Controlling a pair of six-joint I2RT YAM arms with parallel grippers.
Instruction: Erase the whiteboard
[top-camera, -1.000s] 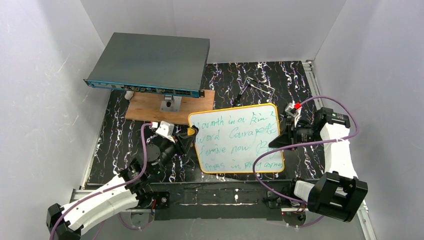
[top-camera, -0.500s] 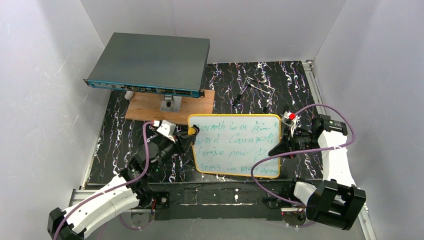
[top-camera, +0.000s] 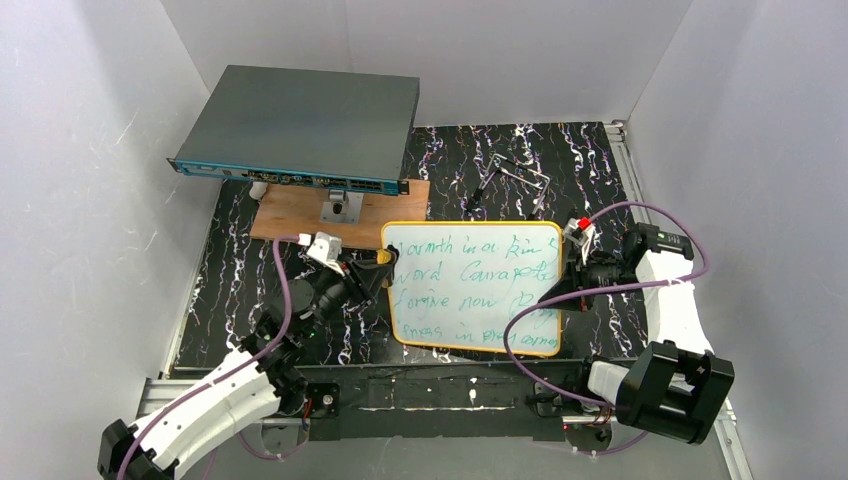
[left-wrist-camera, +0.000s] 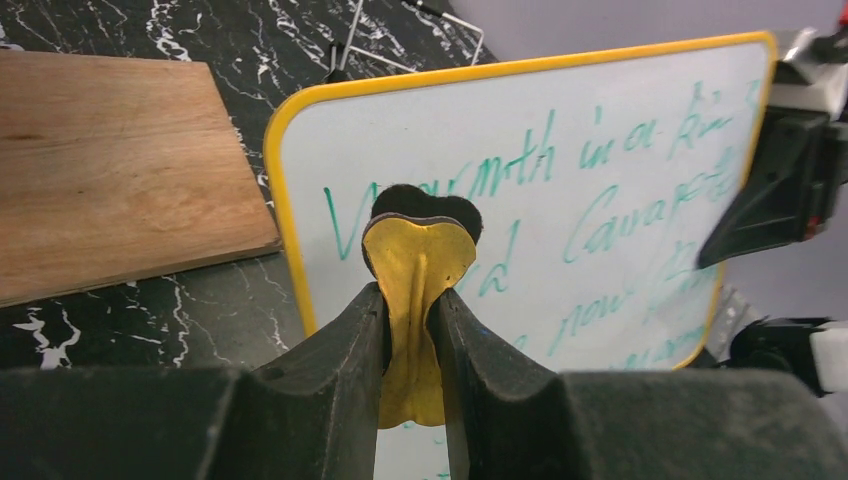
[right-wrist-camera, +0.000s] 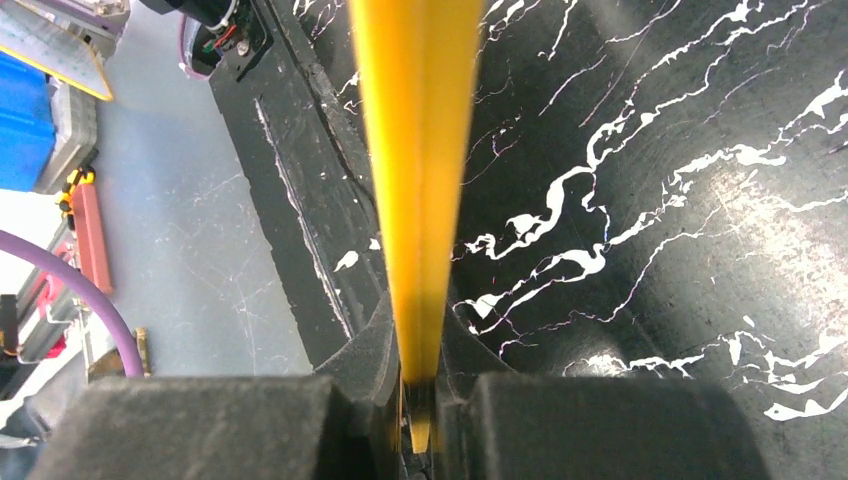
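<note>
Your whiteboard (top-camera: 470, 285) sits at the middle of the mat (top-camera: 600, 170), its green writing unwiped; its far-left corner lies just beside the wooden board (top-camera: 330, 212) that carries the grey box (top-camera: 300, 125), so room is tight there; a wire frame (top-camera: 515, 170) lies on the mat beyond the far edge, and the mat is open on the far right up to the wall; the near edge lies close to the rail at the table's front. From the left wrist the whiteboard looks tipped up, facing that camera; you cannot tell whether its near edge rests on the mat. Your right gripper (top-camera: 556, 290) is clenched on the yellow frame at the right edge, the frame running straight out between its fingers (right-wrist-camera: 360, 370). Your left gripper (top-camera: 375, 275) grasps a yellow eraser (left-wrist-camera: 415, 260), whose dark pad touches the top-left of the writing, just inside the left frame. The left arm reaches in low from the near left; the right arm bends in from the right, wrist level.
</note>
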